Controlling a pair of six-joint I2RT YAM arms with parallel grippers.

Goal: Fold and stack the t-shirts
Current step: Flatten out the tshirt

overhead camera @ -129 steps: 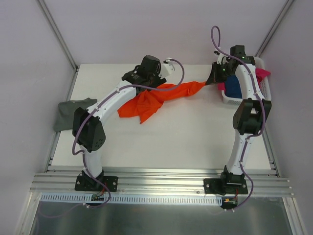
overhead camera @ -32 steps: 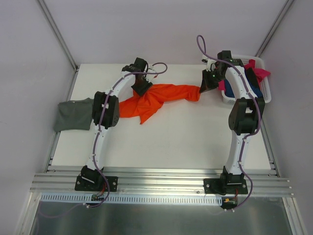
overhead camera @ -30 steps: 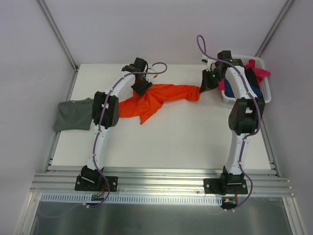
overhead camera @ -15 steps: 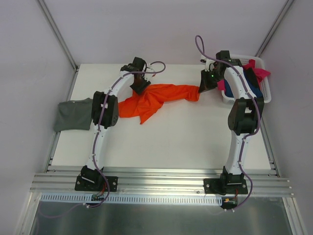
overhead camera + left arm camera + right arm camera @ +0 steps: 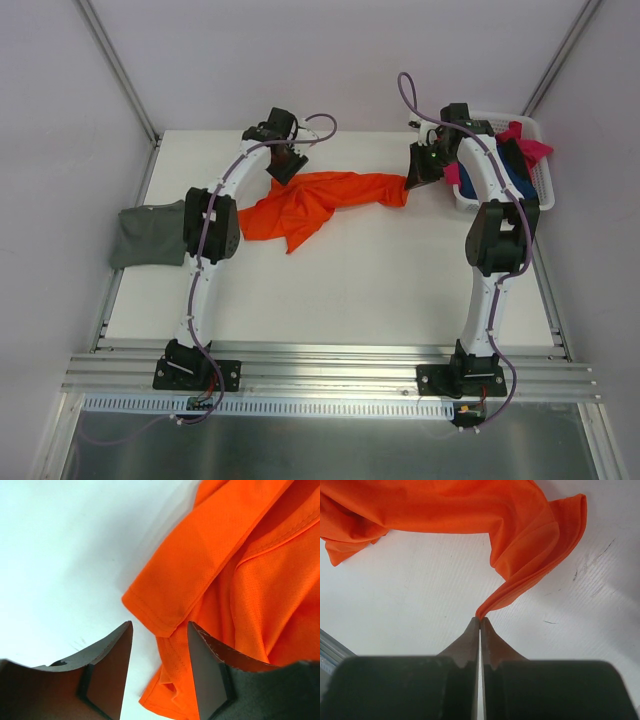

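White table (image 5: 350,290), orange t-shirt (image 5: 320,195), pale walls (image 5: 300,60)

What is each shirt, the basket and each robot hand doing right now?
Bright orange cloth t-shirt: crumpled, unfolded.
Grey-green cloth t-shirt: flat at the left edge.
White slatted plastic basket: upright.
Magenta pink cloth t-shirt: bunched in basket.
Navy blue cloth t-shirt: in basket.
Left gripper: open.
Right gripper: shut on orange t-shirt.

orange t-shirt (image 5: 325,200): crumpled, stretched across counter (image 5: 350,290), tip pinched in right claw (image 5: 480,622)
grey-green t-shirt (image 5: 150,235): folded flat, counter's left edge
magenta t-shirt (image 5: 533,150): bunched in basket (image 5: 465,206)
navy t-shirt (image 5: 522,184): same basket, mostly hidden
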